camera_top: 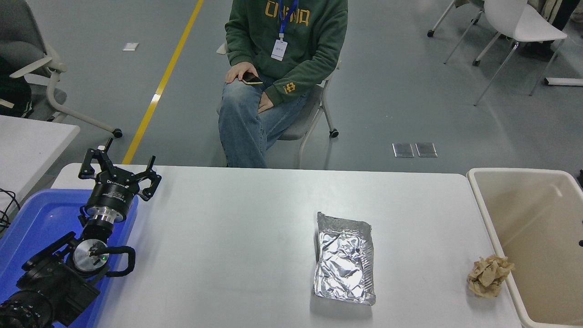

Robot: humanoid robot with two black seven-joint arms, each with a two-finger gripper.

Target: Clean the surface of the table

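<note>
We find the worktop [237, 237], a matte white slab with rounded corners, filling the lower part of the head view. On its right half lies a crinkled silver foil pouch [344, 257], roughly rectangular and flat on the surface. Near the right edge sits a crumpled brown paper wad [488, 275], just beside the wall of a smooth beige plastic bin [494, 218] that stands off that edge. We cannot tell whether wad and bin wall touch.

At the near left corner a glossy blue plastic tray [32, 223] overlaps the worktop. Above it is the left tool [119, 171], black with a metal collar, its fingers spread wide and holding nothing. The right arm and its tool are out of view.

Beyond the far edge a person in a green sweatshirt [291, 32] and jeans sits on a chair, one hand [239, 73] resting on a phone.
</note>
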